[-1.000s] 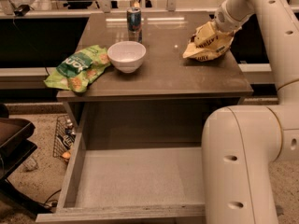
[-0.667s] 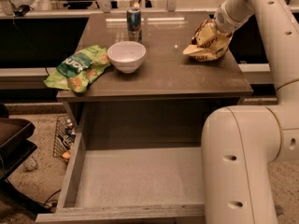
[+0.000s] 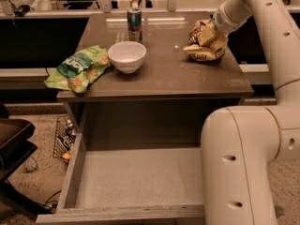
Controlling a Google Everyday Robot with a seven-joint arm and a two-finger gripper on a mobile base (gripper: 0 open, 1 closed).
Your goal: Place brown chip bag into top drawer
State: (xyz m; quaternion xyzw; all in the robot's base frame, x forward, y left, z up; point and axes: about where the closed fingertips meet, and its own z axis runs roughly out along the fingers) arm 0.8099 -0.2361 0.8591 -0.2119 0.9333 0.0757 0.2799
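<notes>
Can see little of the gripper [image 3: 208, 30]: sunk into the crumpled top of the brown chip bag [image 3: 205, 49], well to the right of the white bowl [image 3: 126, 55] and a little farther back. Cannot tell whether open or closed, nor whether truly gripping the bag. Cannot tell either whether lying flat on the grey tabletop [image 3: 168, 76] or raised a touch; sits low and tilted, tan and dark brown, with lettering along the near edge too dim to read in full.

Comes down and leftward out of the upper right corner, far right of the bowl, as a pale arm [image 3: 255, 13], wrist bent toward the bag. Runs down along the right edge into a thick rounded link [image 3: 239, 168], nearer than the bowl and to its right, blocking the right end of the top drawer [image 3: 136, 179].

Stands open, that drawer, below the bowl and nearer, with pale flat bottom and low left side in view; front lip clipped by the lower edge.

Just left of the bowl, touching or nearly so: a green chip bag [image 3: 77, 68], overhanging the table's left edge. Directly behind the bowl: a can [image 3: 134, 18], label unreadable. Below and left of the bowl, on the floor: a wire basket [image 3: 63, 139], contents too dark to name.
</notes>
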